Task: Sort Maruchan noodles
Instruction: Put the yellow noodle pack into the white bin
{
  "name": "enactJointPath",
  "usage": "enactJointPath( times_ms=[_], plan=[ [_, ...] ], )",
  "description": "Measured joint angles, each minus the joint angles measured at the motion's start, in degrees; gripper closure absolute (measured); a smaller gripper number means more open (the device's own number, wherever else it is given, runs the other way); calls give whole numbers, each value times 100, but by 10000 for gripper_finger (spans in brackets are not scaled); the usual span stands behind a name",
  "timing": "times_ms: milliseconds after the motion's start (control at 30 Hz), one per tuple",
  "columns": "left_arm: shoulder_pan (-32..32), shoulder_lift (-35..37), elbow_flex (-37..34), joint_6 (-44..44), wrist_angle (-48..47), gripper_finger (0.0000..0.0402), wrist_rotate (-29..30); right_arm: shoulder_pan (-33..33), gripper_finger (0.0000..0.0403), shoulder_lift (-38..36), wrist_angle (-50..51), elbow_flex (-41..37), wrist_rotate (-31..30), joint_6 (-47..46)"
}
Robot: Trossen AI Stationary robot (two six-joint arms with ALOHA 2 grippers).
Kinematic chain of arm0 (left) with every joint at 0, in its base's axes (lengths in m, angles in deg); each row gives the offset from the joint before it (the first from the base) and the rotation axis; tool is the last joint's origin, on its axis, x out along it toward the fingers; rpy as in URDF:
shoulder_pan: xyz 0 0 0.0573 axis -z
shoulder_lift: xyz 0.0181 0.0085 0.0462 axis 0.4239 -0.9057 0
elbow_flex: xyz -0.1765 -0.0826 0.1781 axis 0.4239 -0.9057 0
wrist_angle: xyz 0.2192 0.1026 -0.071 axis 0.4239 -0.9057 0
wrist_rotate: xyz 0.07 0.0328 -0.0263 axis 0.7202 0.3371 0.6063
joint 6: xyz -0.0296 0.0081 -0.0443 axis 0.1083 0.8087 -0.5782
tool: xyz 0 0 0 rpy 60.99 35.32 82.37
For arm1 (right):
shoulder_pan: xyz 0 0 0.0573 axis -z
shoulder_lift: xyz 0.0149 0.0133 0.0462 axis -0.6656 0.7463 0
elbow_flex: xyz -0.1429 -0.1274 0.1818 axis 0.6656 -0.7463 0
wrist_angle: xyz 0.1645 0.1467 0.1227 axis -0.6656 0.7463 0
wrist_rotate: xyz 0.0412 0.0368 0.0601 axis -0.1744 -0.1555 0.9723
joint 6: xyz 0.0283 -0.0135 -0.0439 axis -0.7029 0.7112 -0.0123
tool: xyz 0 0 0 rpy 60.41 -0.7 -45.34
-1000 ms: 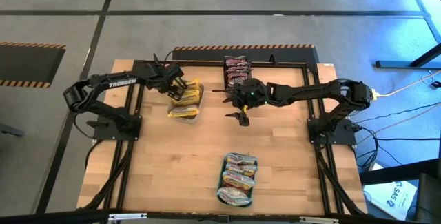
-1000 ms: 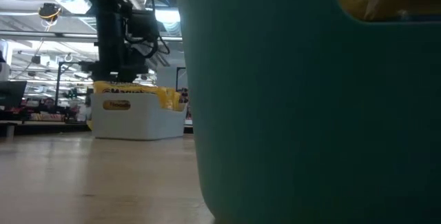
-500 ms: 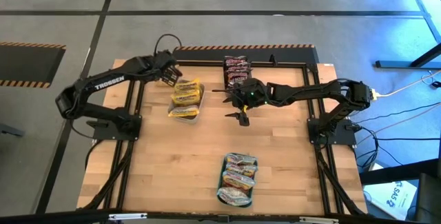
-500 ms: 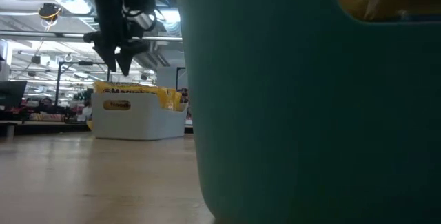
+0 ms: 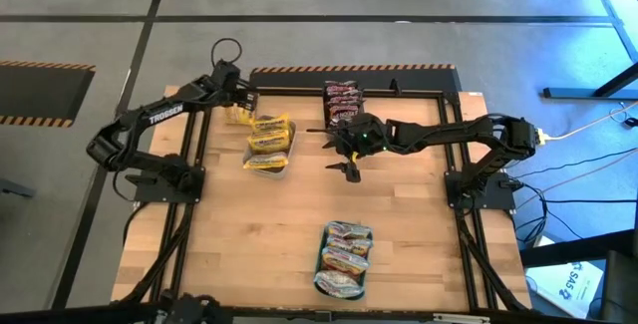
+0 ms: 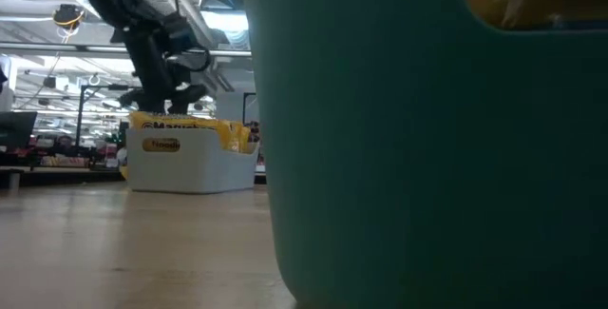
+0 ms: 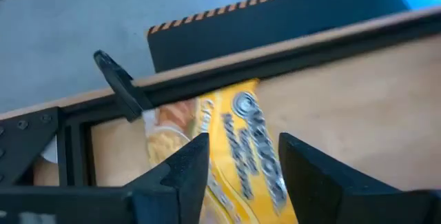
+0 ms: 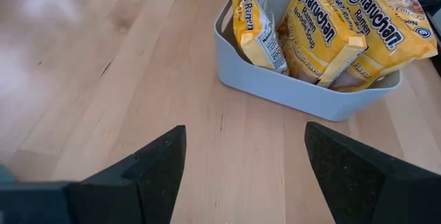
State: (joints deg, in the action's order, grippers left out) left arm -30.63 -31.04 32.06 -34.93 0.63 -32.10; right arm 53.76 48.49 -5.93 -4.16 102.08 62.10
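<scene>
Left pincer [image 7: 238,162] is above a yellow packet [image 7: 241,138] (right pincer [image 8: 241,162] open)

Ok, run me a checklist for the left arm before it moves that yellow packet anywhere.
1. Yellow packet sits between the left end effector's fingers: no, it lies on the table below them.
2. Grip firm enough to carry it: no, it is not gripped.
3. Grey tub stands upright on the table, yellow packets inside: ok.
4. Right end effector open, empty, apart from the tub: ok.
5. Teal tray lies well away from the left arm: ok.
</scene>
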Motion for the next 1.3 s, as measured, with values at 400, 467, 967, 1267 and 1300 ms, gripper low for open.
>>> enactJointPath(
  times_ms=[400,467,967,1267,1300],
  plan=[
    [-185,-1192,-233,-11,418,275,-146,0,126,-2,-15,0,-51,-130],
    [-131,-1275,-218,-31,472,275,-231,0,126,-2,-11,0,-50,-129],
    [-91,-1299,-198,-327,277,278,-586,0,126,-2,31,0,-49,-120],
    [-52,-1303,-198,-458,247,313,-593,-2,126,-2,100,0,-48,-118],
    [-51,-1303,-198,-468,246,317,-634,-2,126,-2,103,0,-48,-118]
  ],
)
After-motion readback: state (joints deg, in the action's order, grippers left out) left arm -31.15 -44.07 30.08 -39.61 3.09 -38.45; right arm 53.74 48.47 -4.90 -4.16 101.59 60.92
